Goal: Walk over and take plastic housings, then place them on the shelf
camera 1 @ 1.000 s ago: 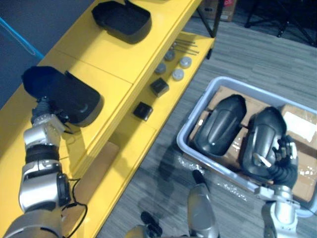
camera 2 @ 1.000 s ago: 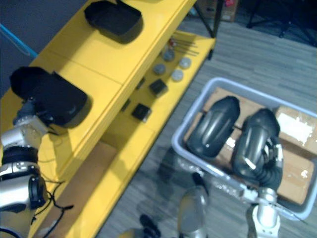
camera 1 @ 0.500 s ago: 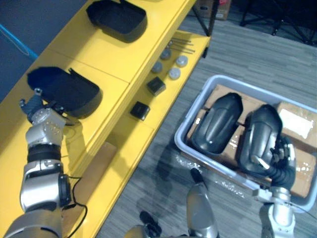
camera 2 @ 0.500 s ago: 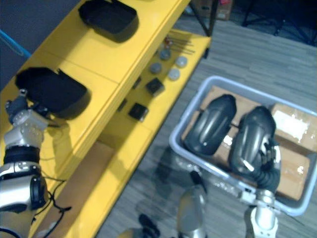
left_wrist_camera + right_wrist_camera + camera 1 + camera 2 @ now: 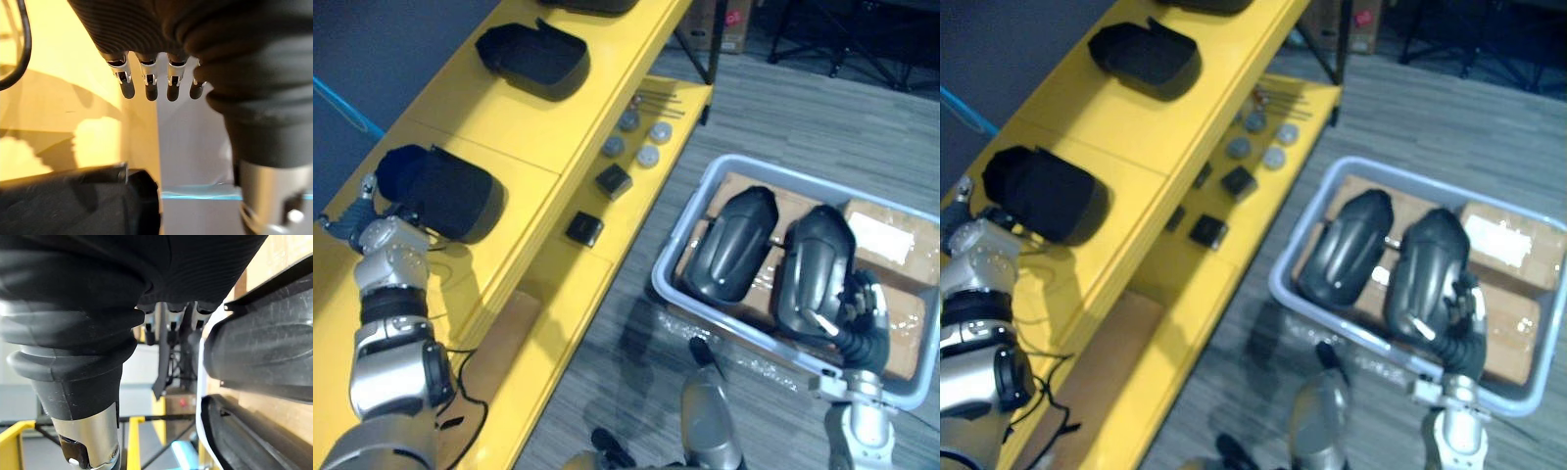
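A black plastic housing (image 5: 445,203) lies on the yellow shelf (image 5: 509,127), near its close end. My left hand (image 5: 374,233) is just beside it, open, with straight fingers (image 5: 147,88) clear of the housing (image 5: 73,200). A second housing (image 5: 533,59) lies farther along the shelf. In the grey bin (image 5: 683,235) on the floor, two more housings (image 5: 729,245) (image 5: 813,266) lie side by side. My right hand (image 5: 862,318) rests against the right-hand one, its fingers (image 5: 168,328) relaxed beside that housing (image 5: 264,352) and not closed round it.
On the lower shelf level lie grey round discs (image 5: 636,137), two small black blocks (image 5: 614,180) (image 5: 582,228) and a brown board (image 5: 494,338). Cardboard boxes (image 5: 891,230) sit in the bin beside the housings. Grey floor runs between shelf and bin.
My left hand has let go of the near housing and drawn back from it; the housing now rests on the shelf. The whole view has shifted slightly.
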### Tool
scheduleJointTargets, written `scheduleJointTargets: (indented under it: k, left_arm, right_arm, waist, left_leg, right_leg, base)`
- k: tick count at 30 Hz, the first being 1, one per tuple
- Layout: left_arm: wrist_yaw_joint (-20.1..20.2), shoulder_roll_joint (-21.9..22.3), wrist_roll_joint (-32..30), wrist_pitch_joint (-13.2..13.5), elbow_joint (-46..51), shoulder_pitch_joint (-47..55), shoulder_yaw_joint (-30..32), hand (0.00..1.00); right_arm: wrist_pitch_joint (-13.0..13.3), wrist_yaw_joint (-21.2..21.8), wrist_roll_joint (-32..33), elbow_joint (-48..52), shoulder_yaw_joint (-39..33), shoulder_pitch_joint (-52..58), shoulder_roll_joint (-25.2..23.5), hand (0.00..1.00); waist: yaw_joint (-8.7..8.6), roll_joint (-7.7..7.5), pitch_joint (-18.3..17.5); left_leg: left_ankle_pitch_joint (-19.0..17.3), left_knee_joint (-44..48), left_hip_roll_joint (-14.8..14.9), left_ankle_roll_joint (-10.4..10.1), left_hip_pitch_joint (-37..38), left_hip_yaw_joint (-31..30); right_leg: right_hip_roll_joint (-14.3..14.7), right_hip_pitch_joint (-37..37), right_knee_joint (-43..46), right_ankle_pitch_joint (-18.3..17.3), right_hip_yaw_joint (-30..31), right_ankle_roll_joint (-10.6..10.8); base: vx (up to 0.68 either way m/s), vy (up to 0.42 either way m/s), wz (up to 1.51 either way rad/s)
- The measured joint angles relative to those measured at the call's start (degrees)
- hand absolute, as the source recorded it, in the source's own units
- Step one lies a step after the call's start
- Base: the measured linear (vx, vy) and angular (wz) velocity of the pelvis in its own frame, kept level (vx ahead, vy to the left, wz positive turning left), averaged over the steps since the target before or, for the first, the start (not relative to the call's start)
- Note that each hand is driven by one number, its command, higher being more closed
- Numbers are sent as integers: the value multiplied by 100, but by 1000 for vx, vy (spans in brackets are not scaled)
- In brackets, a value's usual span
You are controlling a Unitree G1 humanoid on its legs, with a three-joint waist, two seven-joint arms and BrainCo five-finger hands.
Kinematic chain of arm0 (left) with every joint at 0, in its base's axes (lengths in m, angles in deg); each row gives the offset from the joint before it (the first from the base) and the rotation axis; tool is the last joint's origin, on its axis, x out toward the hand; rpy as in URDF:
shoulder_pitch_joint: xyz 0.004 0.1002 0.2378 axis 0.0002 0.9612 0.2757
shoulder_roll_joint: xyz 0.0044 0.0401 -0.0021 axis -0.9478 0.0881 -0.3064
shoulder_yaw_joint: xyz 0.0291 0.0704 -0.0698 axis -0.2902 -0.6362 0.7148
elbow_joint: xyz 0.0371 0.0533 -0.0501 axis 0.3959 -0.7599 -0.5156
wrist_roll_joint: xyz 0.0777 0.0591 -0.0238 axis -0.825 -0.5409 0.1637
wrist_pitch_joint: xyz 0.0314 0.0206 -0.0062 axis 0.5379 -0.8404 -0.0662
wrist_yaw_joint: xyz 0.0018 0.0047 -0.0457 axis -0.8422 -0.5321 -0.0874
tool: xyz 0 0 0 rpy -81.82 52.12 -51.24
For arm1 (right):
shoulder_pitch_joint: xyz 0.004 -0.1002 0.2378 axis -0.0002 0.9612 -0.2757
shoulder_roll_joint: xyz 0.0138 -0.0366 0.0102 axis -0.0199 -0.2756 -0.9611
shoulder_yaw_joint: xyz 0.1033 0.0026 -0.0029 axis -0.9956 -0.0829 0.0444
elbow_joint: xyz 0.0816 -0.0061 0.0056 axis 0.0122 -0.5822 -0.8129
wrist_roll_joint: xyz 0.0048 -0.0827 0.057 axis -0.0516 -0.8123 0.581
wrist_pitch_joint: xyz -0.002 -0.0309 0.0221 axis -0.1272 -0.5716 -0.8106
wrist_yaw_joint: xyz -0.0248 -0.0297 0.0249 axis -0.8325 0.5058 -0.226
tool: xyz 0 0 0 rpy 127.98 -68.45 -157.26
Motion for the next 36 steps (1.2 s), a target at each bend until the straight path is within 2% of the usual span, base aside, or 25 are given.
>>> scheduleJointTargets:
  k: [2,3,5,7,9,12,14,18,20,22,23,24,25,26,28,29,30,32,34,36]
  left_arm:
    - [-252,-199,-600,41,1,-122,-59,0]
    - [-314,-566,-905,44,13,-259,-273,0]
    - [-303,-902,-1113,93,183,-455,-500,0]
    - [-258,-1071,-1338,259,557,-496,-679,0]
    - [-147,-1073,-1494,375,775,-487,-745,0]
    - [129,-996,-1766,534,1164,-476,-1008,0]
    - [406,-782,-1771,646,1540,-387,-1126,0]
    - [759,-544,-1774,859,2435,311,-1058,0]
    - [1043,-222,-1976,1043,3673,1163,-751,0]
    - [1201,-6,-2039,1165,4338,1869,-383,0]
    - [1314,190,-2180,1282,4623,2345,-110,0]
    - [1330,314,-2211,1322,4792,2615,32,0]
    - [1322,593,-2231,1422,5134,3243,333,0]
    - [1314,747,-2249,1486,5263,3548,472,0]
    - [1035,1454,-2633,1580,5608,4664,910,0]
    - [944,1618,-2690,1582,5643,4926,1008,0]
    - [674,1979,-2658,1599,5641,5454,1272,0]
    - [437,2323,-2610,1624,5568,5834,1538,0]
    - [227,2742,-2607,1632,5161,6277,1722,0]
    - [205,3017,-2506,1694,4734,6549,1721,0]
  right_arm:
    - [230,-172,9,-1,82,-11,2,0]
    - [391,-360,1,0,181,-55,-15,0]
    - [523,-672,-12,-1,324,-116,-31,0]
    - [736,-1071,-137,-1,429,-227,-106,0]
    - [873,-1242,-203,-1,492,-334,-155,0]
    - [1011,-1529,-474,0,590,-592,-229,0]
    - [1038,-1759,-622,-1,599,-826,-255,0]
    - [1121,-1813,-551,84,592,-1171,-255,0]
    - [1079,-1664,-276,319,525,-1231,-251,0]
    - [1041,-1585,-226,430,454,-1298,-251,0]
    - [935,-1537,-228,461,381,-1330,-251,0]
    - [880,-1498,-221,488,318,-1331,-251,0]
    - [785,-1401,-203,549,232,-1339,-248,0]
    - [750,-1363,-188,582,189,-1340,-248,0]
    - [641,-1152,-113,630,3,-1344,-249,0]
    - [598,-1107,-112,636,-18,-1347,-249,0]
    - [483,-983,-105,691,-38,-1364,-254,0]
    - [367,-818,-107,796,-25,-1386,-256,0]
    - [158,-664,-123,820,25,-1513,-256,0]
    - [-4,-575,-119,817,115,-1624,-255,0]
  waist:
    - [3,3,-4]
    - [6,-4,-8]
    - [10,-8,-16]
    - [56,-24,-101]
    - [166,-56,-217]
    - [272,-219,-453]
    - [479,-365,-594]
    - [650,-449,-905]
    - [786,-386,-1015]
    - [944,-327,-1088]
    - [1016,-287,-1121]
    - [1050,-269,-1138]
    - [1181,-242,-1237]
    - [1241,-232,-1283]
    - [1461,-262,-1360]
    - [1528,-278,-1409]
    - [1727,-317,-1489]
    - [1806,-369,-1525]
    - [1966,-417,-1555]
    - [2031,-431,-1575]
  left_leg:
    - [5,5,12,8,54,-121]
    - [5,2,24,8,81,-138]
    - [5,2,36,7,108,-300]
    - [1,-2,35,9,106,-432]
    - [-16,-15,33,29,92,-469]
    - [-71,-32,41,2,-7,-788]
    - [-90,-55,36,-29,-9,-957]
    - [-86,-69,53,-33,-89,-1160]
    - [-86,-101,69,-33,-83,-1341]
    - [-86,-115,69,-33,-80,-1379]
    - [-87,-123,77,-33,-85,-1483]
    - [-87,-134,81,-34,-86,-1550]
    - [-70,-198,83,-61,-84,-1610]
    - [-64,-211,85,-69,-99,-1644]
    - [-44,-241,103,-105,-99,-1852]
    - [-30,-266,115,-124,-107,-1877]
    - [-3,-306,137,-153,-125,-1955]
    - [13,-304,146,-173,-207,-2134]
    - [65,-340,161,-190,-227,-2267]
    - [94,-353,173,-187,-303,-2334]
  right_leg:
    - [-9,183,-197,114,-37,30]
    - [-21,328,-408,235,-83,32]
    - [-64,576,-705,334,-220,1]
    - [-122,821,-1031,442,-383,-4]
    - [-142,924,-1201,512,-464,-15]
    - [-189,1121,-1418,617,-757,-14]
    - [-206,1203,-1421,662,-868,32]
    - [-208,1279,-1421,674,-1149,21]
    - [-209,1420,-1421,673,-1551,19]
    - [-212,1477,-1422,673,-1635,18]
    - [-211,1571,-1423,653,-1785,-12]
    - [-213,1624,-1423,638,-1889,-30]
    - [-207,1637,-1424,609,-1954,-62]
    - [-207,1643,-1424,597,-1998,-66]
    - [-203,1815,-1424,497,-2241,-82]
    - [-193,1816,-1424,472,-2282,-101]
    - [-171,1843,-1424,428,-2386,-125]
    - [-167,1905,-1424,357,-2541,-137]
    - [-156,1934,-1377,293,-2694,-138]
    - [-150,1920,-1341,258,-2777,-153]
  base:
    - [4,-2,2]
    - [-3,2,9]
    - [-2,-8,23]
    - [-3,-3,27]
    - [-1,-3,18]
    - [1,-15,41]
    - [8,3,25]
    - [40,-1,28]
    - [43,-28,37]
    - [49,-15,20]
    - [38,-15,33]
    - [19,-24,38]
    - [7,-17,27]
    - [21,-23,33]
    - [13,-29,44]
    - [-4,-42,38]
    - [-3,-45,33]
    - [-4,-40,41]
    - [-2,-37,37]
    - [-5,-31,22]
